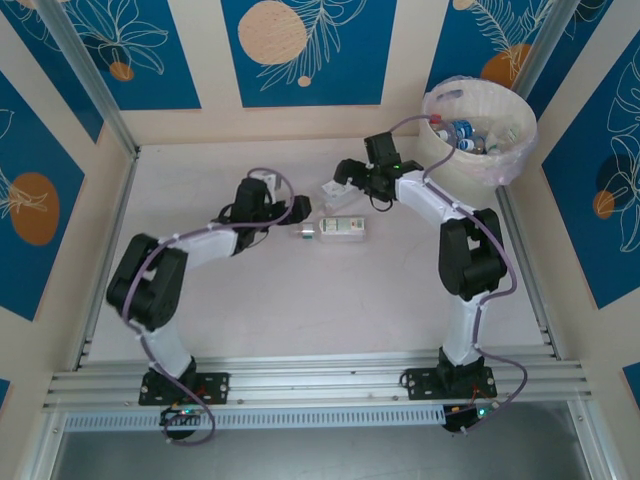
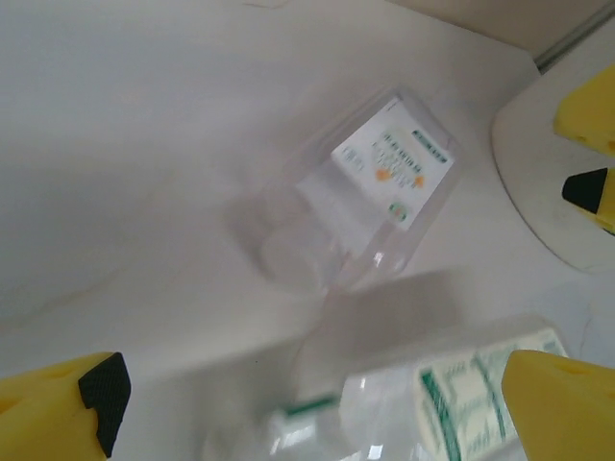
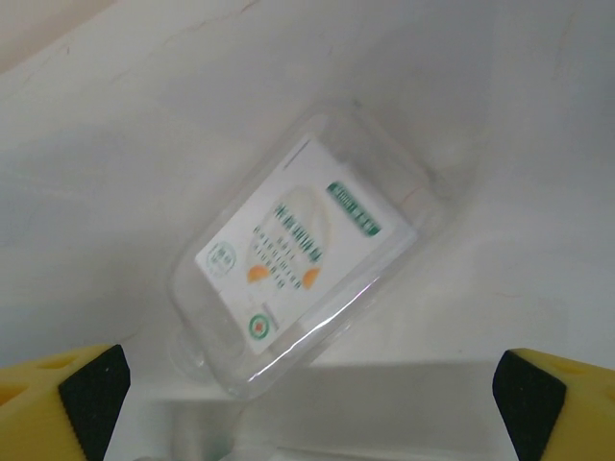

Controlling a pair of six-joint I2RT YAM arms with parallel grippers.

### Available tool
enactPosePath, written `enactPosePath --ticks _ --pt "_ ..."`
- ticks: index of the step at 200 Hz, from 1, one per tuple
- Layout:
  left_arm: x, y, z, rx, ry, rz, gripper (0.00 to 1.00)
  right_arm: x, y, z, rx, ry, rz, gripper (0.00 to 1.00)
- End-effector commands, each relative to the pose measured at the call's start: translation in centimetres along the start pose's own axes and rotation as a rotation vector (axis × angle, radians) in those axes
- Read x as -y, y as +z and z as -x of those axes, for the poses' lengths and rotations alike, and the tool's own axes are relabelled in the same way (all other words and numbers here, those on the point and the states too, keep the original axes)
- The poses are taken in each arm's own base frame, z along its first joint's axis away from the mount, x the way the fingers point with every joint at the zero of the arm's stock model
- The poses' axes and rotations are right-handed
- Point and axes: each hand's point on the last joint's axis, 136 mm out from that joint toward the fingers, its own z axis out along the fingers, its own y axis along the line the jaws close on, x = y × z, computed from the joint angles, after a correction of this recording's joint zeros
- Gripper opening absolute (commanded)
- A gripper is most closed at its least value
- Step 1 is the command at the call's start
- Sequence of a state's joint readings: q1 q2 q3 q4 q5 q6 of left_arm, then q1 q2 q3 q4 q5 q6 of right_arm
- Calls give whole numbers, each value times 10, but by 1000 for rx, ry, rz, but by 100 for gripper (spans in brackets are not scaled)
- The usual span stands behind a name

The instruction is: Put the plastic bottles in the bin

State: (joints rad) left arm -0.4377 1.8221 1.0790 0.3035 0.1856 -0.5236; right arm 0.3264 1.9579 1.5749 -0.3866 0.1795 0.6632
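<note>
Two clear plastic bottles lie on the table. One with a green-printed label [image 1: 340, 229] [image 2: 452, 389] lies below the yellow fingers of my left gripper [image 1: 296, 216] [image 2: 317, 413], which is open and empty. The other, with a white label and orange marks [image 1: 337, 191] [image 3: 303, 252] [image 2: 384, 182], lies just ahead of my right gripper [image 1: 358, 185] [image 3: 312, 408], whose jaws stand open and empty. The bin [image 1: 502, 160], a round off-white bucket with a bag liner, stands at the far right corner. It holds several bottles [image 1: 462, 135].
Aluminium rails [image 1: 310, 375] run along the near edge, and patterned walls [image 1: 300, 50] close in the table on three sides. The right gripper's yellow finger [image 2: 588, 101] shows at the upper right of the left wrist view, close to the left gripper.
</note>
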Motion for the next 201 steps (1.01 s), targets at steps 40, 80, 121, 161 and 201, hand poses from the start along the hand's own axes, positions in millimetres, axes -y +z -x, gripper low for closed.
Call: enactPosePath --ticks 40,80,121,161,201 --pt "4 89 23 -21 25 -189 100 25 -31 9 18 134 78 99" --pt "43 97 15 -39 55 -395 100 28 -21 6 -20 159 93 99" --pt "76 81 -15 -93 144 -515 100 27 0 7 -67 183 99 99" --pt "94 63 -28 -114 157 -588 100 38 19 1 -106 111 -46 99" --pt "114 67 -51 -177 153 -646 100 44 38 -7 -141 63 -155 99"
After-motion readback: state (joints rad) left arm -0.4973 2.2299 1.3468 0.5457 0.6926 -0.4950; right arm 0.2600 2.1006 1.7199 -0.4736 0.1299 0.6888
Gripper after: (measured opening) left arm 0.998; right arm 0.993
